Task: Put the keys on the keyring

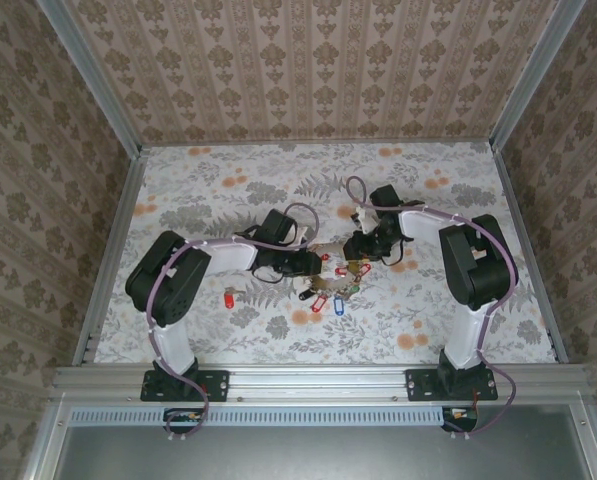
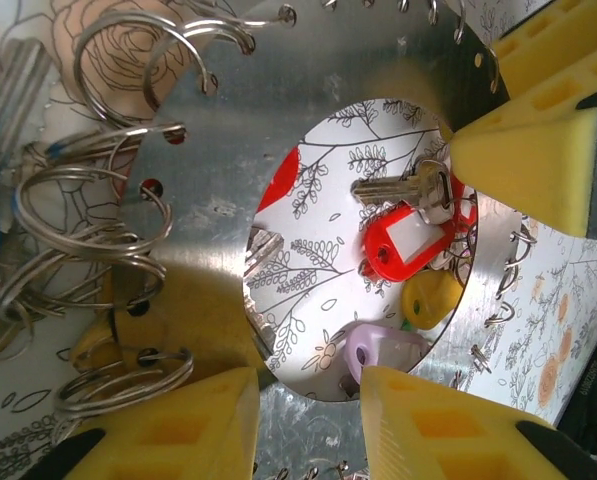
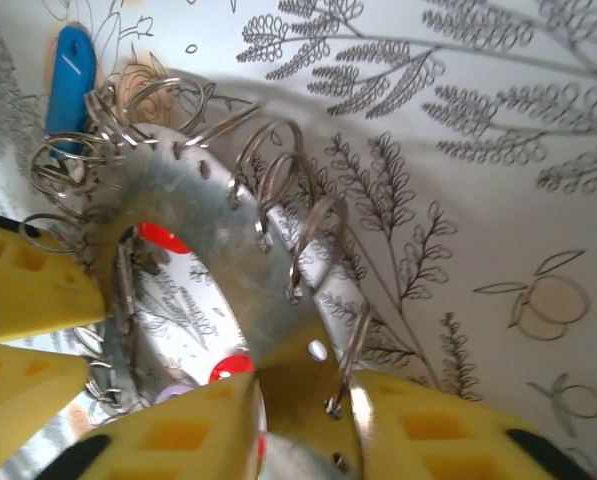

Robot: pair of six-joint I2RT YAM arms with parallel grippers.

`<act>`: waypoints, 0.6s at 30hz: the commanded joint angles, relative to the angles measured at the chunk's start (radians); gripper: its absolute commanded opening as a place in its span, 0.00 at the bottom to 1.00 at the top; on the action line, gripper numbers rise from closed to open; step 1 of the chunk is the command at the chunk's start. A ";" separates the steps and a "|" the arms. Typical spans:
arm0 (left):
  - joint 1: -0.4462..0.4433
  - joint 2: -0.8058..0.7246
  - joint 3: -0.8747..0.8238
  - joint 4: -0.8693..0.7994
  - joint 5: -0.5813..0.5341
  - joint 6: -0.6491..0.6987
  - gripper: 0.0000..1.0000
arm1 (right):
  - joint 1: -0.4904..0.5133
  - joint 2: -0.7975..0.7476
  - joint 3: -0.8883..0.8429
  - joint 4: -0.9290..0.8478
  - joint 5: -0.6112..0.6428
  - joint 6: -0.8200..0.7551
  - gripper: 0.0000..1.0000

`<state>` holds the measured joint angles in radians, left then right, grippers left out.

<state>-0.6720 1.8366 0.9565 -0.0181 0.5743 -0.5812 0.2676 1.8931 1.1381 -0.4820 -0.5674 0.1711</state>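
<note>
The keyring (image 2: 218,130) is a pale metal disc with a wide hole and wire split rings (image 2: 98,230) along its rim. It is tilted above the table between both arms (image 1: 330,253). My right gripper (image 3: 306,378) is closing on the keyring (image 3: 193,210), the band passing between its yellow pads. My left gripper (image 2: 310,385) stands over the opposite band, its pads apart and the flat metal showing in the gap. Through the hole I see keys on the table: one with a red tag (image 2: 403,240), a yellow tag (image 2: 433,298) and a lilac tag (image 2: 383,350).
A loose red key (image 1: 228,298) lies near the left arm. A cluster of tagged keys (image 1: 328,300) lies under the grippers. A blue tag (image 3: 73,75) lies in front of the ring. Patterned walls (image 1: 38,180) close in the floral table on three sides.
</note>
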 commanded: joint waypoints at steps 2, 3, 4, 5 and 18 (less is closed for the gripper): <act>0.021 0.036 -0.013 -0.111 -0.059 0.062 0.33 | -0.028 -0.005 -0.018 0.021 -0.086 0.021 0.16; 0.023 0.030 -0.015 -0.108 -0.061 0.065 0.33 | -0.031 -0.013 -0.019 0.019 -0.092 0.021 0.12; 0.025 0.020 -0.017 -0.104 -0.065 0.065 0.33 | -0.034 -0.020 -0.022 0.018 -0.100 0.024 0.11; 0.026 0.006 -0.019 -0.095 -0.067 0.066 0.33 | -0.037 -0.028 -0.024 0.018 -0.106 0.024 0.10; 0.050 -0.439 -0.111 0.052 -0.181 -0.080 0.55 | -0.078 -0.386 -0.259 0.488 -0.138 0.468 0.00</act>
<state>-0.6319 1.4956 0.8829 -0.0402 0.4366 -0.5793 0.1955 1.6238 0.9245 -0.2237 -0.7208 0.4240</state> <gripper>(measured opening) 0.535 0.092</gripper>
